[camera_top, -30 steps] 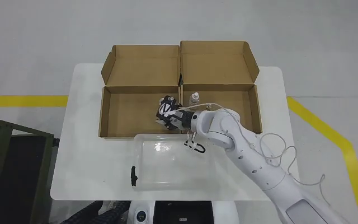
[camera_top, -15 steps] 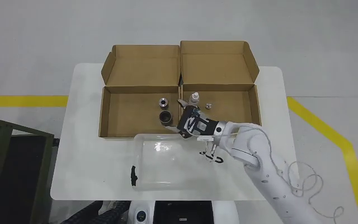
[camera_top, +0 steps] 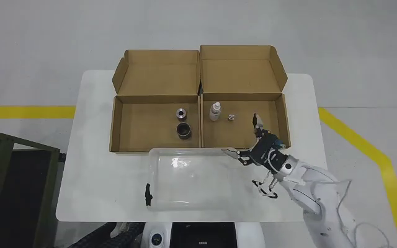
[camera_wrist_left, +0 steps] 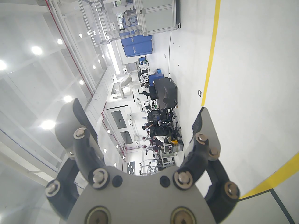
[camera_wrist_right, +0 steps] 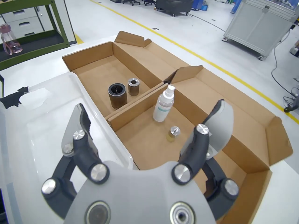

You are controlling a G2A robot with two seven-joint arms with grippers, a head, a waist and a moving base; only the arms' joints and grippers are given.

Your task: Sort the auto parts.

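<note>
You're watching the right hand [camera_top: 240, 132] pulling back from the left box [camera_top: 142, 127], fingers apart and empty, now hanging over the right box [camera_top: 245, 106] beside the tray [camera_top: 186, 180]. The sleeve [camera_top: 183, 129] is now sitting in the left box beside the plug [camera_top: 179, 113], making two cylinders there. The right box is holding one bottle [camera_top: 215, 111] and one knob [camera_top: 231, 116]. The left hand [camera_wrist_left: 140, 106] is gaping too, gripping nothing.

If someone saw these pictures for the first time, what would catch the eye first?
Two open cardboard boxes stand side by side on the white table: the left box holds two dark metal cylinders, the right box a white spray bottle and a small metal part. The right gripper hangs open above the right box's front edge, beside a clear tray.
</note>
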